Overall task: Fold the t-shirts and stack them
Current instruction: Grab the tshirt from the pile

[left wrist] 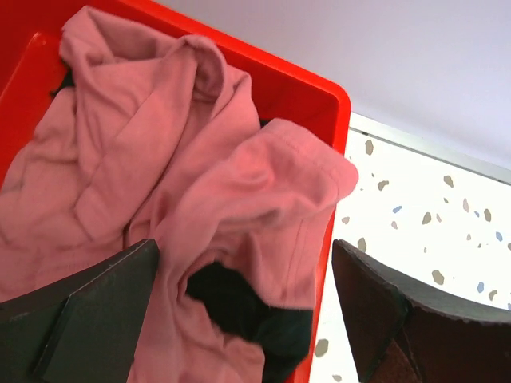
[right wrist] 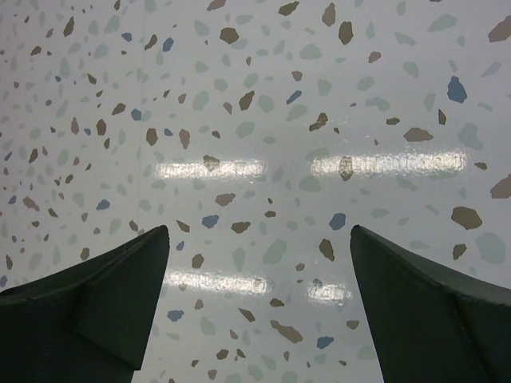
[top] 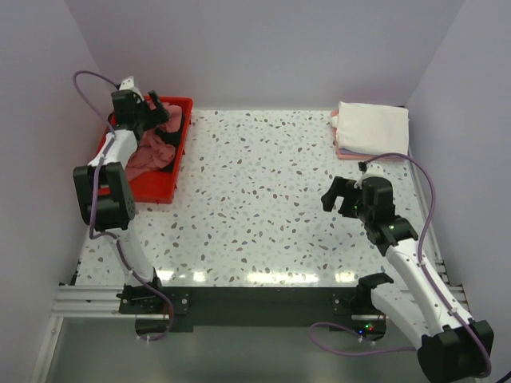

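The tray [top: 152, 191] sits at the far-left corner of the table [top: 263, 215], and my left gripper [top: 156, 113] hangs over it, above the crumpled t-shirts [top: 148, 158] heaped inside, 1 partly under another. Well to the right of the tray, against the back edge, lies a folded stack of t-shirts [top: 371, 128]. My right gripper [top: 337, 198] hovers over the table, also right of the tray and in front of that stack.

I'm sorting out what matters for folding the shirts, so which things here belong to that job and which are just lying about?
Part of the job:
crumpled pink t-shirt in the tray
black t-shirt under it
folded stack, white on top, far right corner

Just there:
red plastic tray
speckled table
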You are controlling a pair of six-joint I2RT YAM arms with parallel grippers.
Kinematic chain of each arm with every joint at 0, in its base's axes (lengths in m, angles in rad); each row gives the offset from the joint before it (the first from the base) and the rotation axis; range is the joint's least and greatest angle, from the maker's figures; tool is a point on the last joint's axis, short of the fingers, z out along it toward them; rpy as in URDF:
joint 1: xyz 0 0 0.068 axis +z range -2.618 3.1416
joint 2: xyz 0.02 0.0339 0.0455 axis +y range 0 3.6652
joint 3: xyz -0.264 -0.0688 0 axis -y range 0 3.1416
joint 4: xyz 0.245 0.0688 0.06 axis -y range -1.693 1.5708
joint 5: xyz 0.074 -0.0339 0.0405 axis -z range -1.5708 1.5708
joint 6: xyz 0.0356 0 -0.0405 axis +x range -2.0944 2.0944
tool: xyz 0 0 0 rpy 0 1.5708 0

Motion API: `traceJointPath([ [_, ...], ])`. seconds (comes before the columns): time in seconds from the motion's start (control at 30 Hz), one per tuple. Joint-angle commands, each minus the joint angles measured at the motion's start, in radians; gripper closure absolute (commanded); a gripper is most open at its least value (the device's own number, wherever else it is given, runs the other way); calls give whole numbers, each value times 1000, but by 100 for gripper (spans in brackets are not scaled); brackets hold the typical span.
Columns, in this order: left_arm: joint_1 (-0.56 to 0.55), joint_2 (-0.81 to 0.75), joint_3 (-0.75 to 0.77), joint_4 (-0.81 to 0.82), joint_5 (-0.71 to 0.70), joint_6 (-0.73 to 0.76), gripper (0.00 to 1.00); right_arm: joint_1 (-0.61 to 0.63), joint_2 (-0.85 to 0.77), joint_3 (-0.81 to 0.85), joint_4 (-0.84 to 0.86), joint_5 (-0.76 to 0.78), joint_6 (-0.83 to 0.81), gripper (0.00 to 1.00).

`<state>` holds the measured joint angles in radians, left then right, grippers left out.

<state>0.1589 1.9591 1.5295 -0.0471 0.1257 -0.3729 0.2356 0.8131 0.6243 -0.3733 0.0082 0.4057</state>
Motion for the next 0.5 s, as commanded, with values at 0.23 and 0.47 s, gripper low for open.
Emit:
traceJointPath([
  [0.23, 2, 119, 195, -54, 51, 104, 13, -1, 26, 40, 25, 13, -18, 1],
  [0.47, 2, 165, 276, -126, 34, 132, 52, -1, 18, 49, 8, 24, -24, 1],
])
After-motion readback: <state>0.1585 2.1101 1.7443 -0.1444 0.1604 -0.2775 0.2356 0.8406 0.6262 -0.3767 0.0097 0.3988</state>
